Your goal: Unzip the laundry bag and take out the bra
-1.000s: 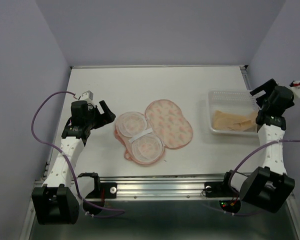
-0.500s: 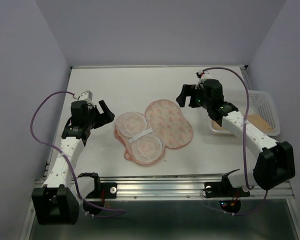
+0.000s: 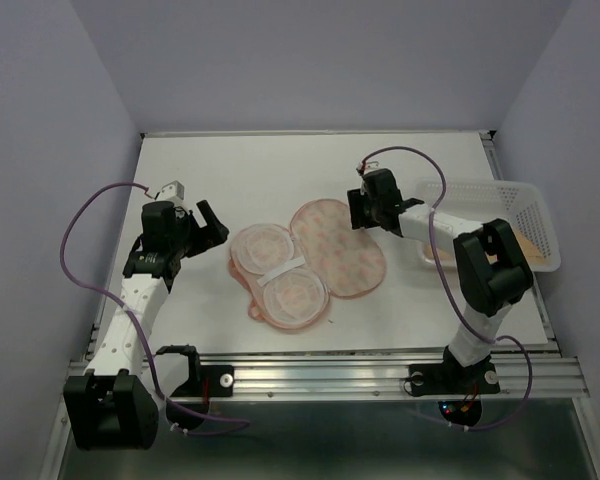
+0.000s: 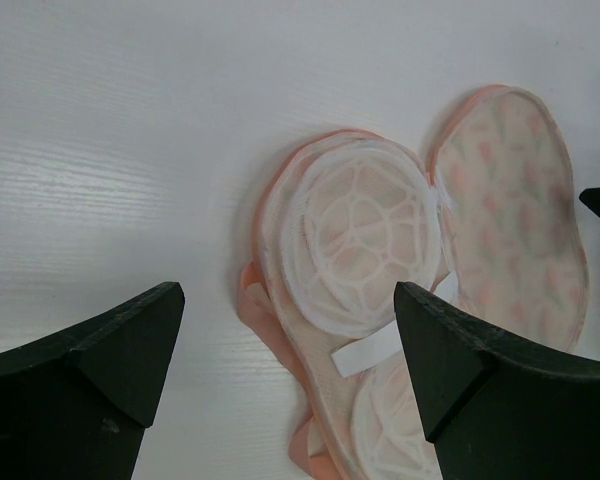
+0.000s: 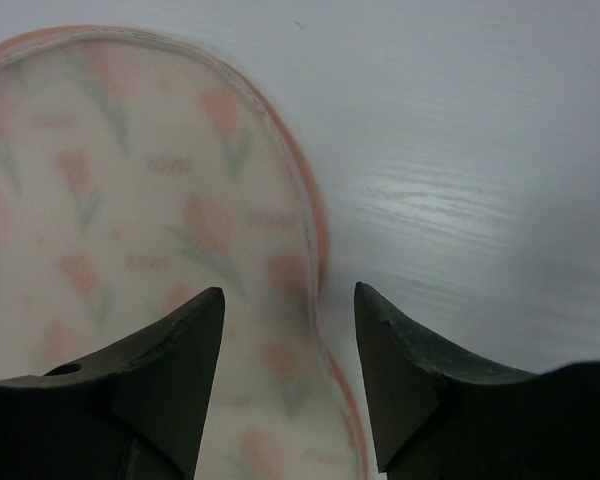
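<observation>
The laundry bag point(image 3: 338, 245) lies unzipped and spread flat at mid-table. Its right half is patterned peach, and its left half point(image 3: 280, 272) carries two white mesh domes joined by a white strap. My right gripper point(image 3: 356, 210) is open low over the right half's upper edge, and in the right wrist view point(image 5: 288, 300) its fingers straddle the pink zip edge point(image 5: 318, 262). My left gripper point(image 3: 216, 222) is open and empty, just left of the bag, with the domes point(image 4: 355, 235) ahead of it. The tan bra point(image 3: 530, 245) lies in the clear basket point(image 3: 525, 195).
The clear mesh basket stands at the table's right side, partly behind my right forearm. Purple cables loop from both wrists. The table's metal rail point(image 3: 320, 372) runs along the near edge.
My right arm has swung left from the basket to the bag's right half. The basket has not moved. The left arm has not moved.
</observation>
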Available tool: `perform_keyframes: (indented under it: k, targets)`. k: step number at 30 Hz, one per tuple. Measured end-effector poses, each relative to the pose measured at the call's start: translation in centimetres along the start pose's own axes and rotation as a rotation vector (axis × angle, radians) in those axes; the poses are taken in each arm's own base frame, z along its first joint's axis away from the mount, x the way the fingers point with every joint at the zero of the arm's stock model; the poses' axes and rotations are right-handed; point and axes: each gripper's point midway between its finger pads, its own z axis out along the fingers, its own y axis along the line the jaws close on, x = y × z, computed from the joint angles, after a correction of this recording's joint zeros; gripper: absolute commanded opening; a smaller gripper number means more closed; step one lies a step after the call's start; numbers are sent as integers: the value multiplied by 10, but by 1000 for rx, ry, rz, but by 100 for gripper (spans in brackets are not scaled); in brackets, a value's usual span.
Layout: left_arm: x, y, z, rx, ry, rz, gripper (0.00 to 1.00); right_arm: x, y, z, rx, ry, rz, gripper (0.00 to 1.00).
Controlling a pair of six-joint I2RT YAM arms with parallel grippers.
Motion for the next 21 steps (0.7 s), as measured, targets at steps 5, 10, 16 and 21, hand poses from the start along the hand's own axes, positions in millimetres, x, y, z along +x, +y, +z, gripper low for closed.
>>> perform_keyframes:
  k: [5, 10, 16, 21]
  targets:
    - [0, 0, 0, 0, 0, 0, 99, 16, -6, 24, 34, 48, -31, 40]
    - [0, 0, 0, 0, 0, 0, 99, 23, -9, 35, 37, 62, -32, 11]
    - [0, 0, 0, 1, 1, 0, 99, 22, -17, 33, 62, 62, -58, 1]
    - [0, 0, 0, 1, 1, 0, 99, -8, -38, 5, 167, 17, -141, 1]
